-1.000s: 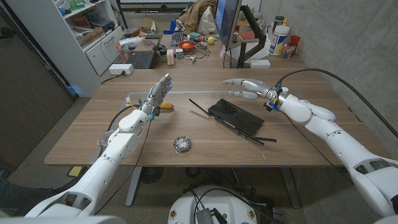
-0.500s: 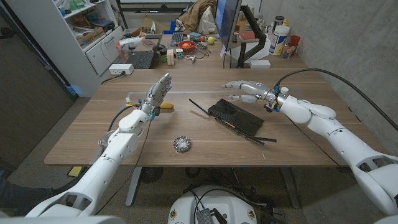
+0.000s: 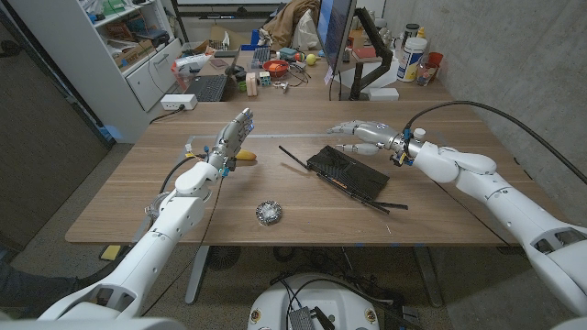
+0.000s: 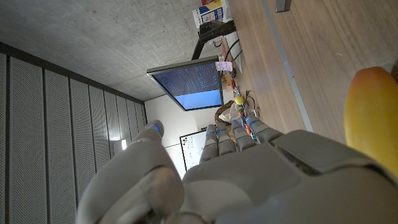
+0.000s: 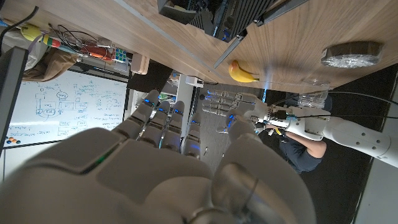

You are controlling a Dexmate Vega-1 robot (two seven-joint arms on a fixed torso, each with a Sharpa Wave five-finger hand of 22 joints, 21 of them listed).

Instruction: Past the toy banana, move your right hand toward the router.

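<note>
We see only part of the toy banana (image 3: pixel 246 157) in the head view, the left hand (image 3: pixel 233 138) covering its near end (the left wrist picture cuts it at the edge too). The router (image 5: pixel 247 14) is cropped in the right wrist view.

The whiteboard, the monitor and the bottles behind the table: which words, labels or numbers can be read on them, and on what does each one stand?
No text can be read in these pictures.
Whiteboard: handwritten notes and boxes, too small and turned to read.
Monitor: lines of text on a blue screen, too blurred to read.
Bottles on the far desk: coloured labels, too small to read.
Router: no visible marking.
</note>
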